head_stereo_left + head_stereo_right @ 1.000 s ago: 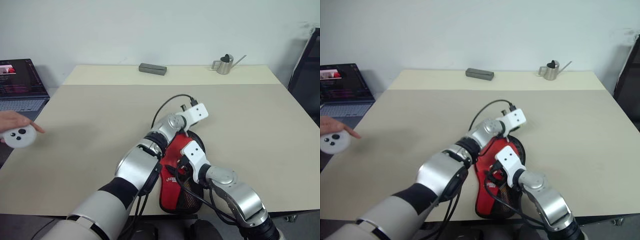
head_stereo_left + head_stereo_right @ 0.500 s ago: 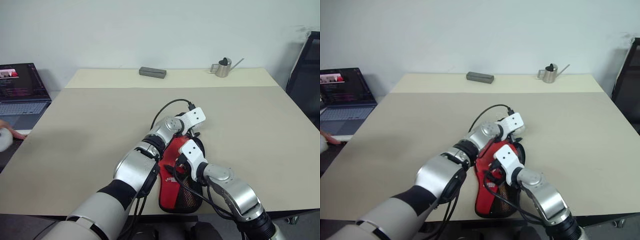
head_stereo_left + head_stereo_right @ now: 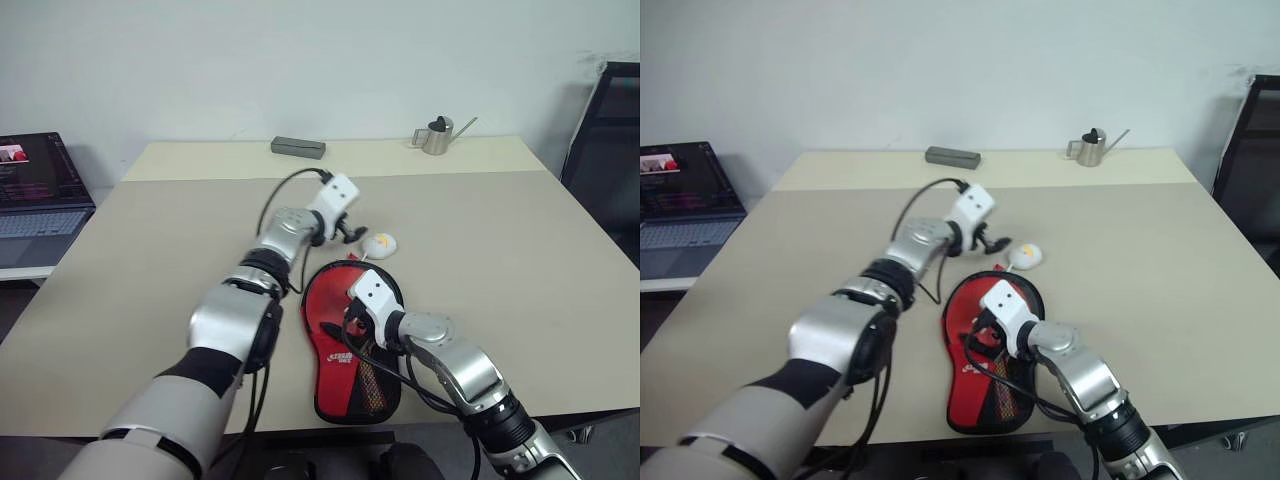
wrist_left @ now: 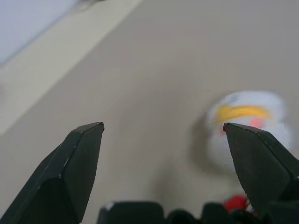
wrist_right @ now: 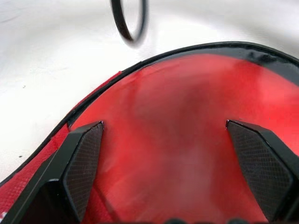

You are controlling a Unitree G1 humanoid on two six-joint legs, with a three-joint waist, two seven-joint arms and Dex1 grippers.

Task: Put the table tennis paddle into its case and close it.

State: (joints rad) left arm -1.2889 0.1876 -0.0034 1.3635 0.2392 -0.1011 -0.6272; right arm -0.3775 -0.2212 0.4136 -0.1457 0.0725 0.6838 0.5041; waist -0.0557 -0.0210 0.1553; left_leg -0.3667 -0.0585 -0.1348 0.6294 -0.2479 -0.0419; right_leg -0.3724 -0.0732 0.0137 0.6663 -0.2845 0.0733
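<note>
The case (image 3: 352,350) lies near the table's front edge, red outside facing up, with a mesh pocket (image 3: 377,385) on its near right. Whether the table tennis paddle is inside it I cannot tell. A white-yellow charm (image 3: 380,243) lies on the table just beyond the case. My left gripper (image 3: 352,232) hangs open beside the charm (image 4: 247,121), holding nothing. Low over the case's round end, my right gripper (image 3: 350,325) is open too, its fingers (image 5: 81,158) spread wide above the red.
At the table's far edge sit a grey box (image 3: 297,147) and a small metal watering can (image 3: 436,137). A laptop (image 3: 35,195) stands off the left side. A black chair (image 3: 600,120) is at the right. A black cable (image 3: 285,190) loops over my left wrist.
My left gripper has opened and swung left and up, off the case. The charm now lies bare on the table. The hand with the white controller has left the picture. The camera shifted.
</note>
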